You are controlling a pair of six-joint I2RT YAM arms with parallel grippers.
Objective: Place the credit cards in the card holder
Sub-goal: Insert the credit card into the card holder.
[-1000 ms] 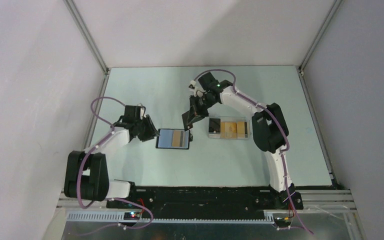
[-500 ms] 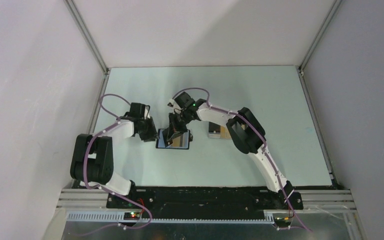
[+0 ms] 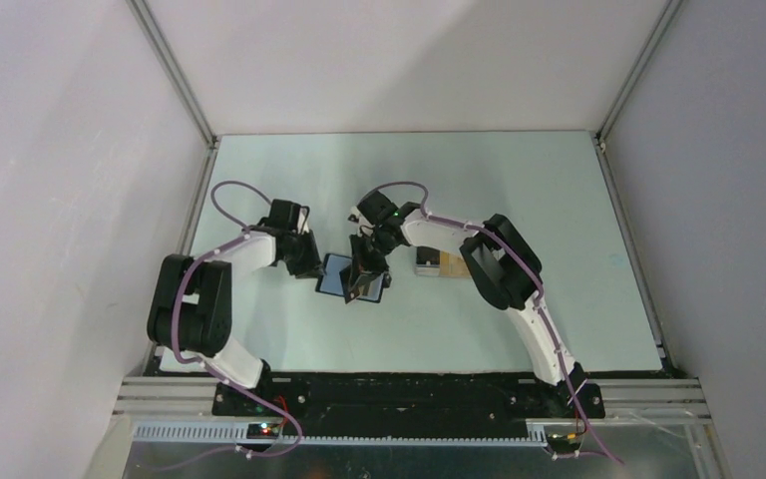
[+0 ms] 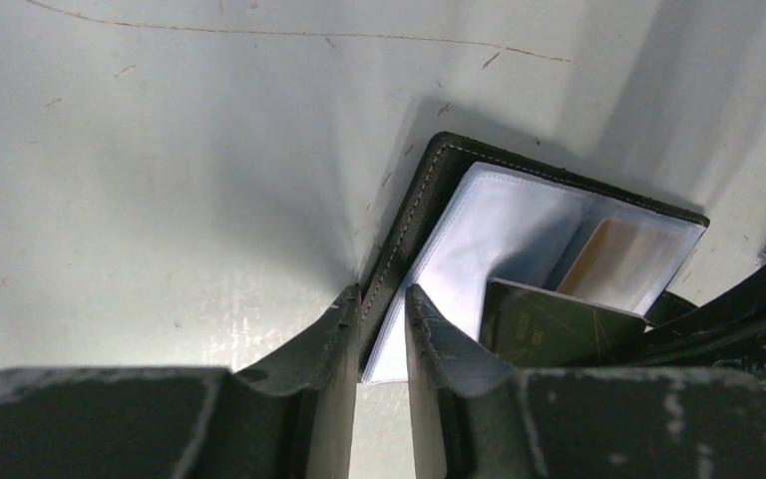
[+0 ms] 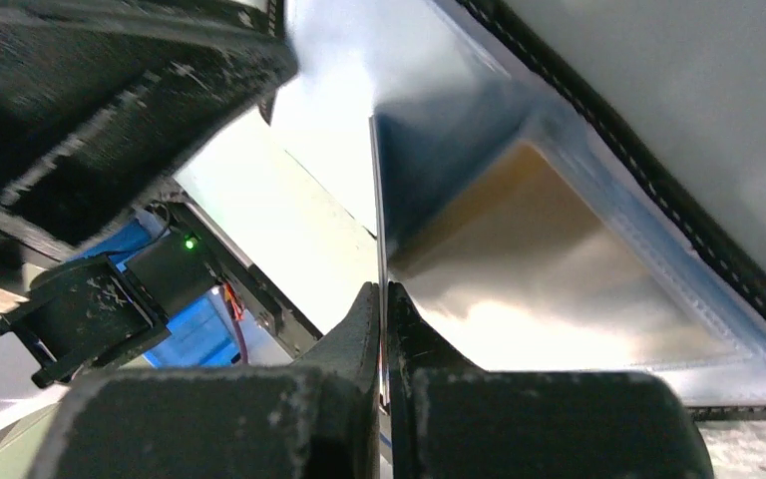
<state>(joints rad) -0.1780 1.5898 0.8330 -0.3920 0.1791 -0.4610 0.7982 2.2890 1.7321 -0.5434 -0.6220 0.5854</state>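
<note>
left gripper [image 4: 381, 295] nipping floppy card holder [image 4: 414, 215] left edge | right gripper [image 5: 384, 291] clamped on credit card [image 4: 549, 324] | I judge it stiff, slick, best edge-held

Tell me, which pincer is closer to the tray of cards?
Right. The right pincer holds a card over the wallet, near the tray; the left pincer grips the wallet's far edge.

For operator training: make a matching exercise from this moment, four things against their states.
Things:
1. left hand
2. right hand
3. card holder
4. tray

States:
a. lies open, clear sleeves showing
b. grips a dark card
c. pinches the holder's edge
d. lies to the right of the holder

Pairs: 1-c, 2-b, 3-a, 4-d
</note>
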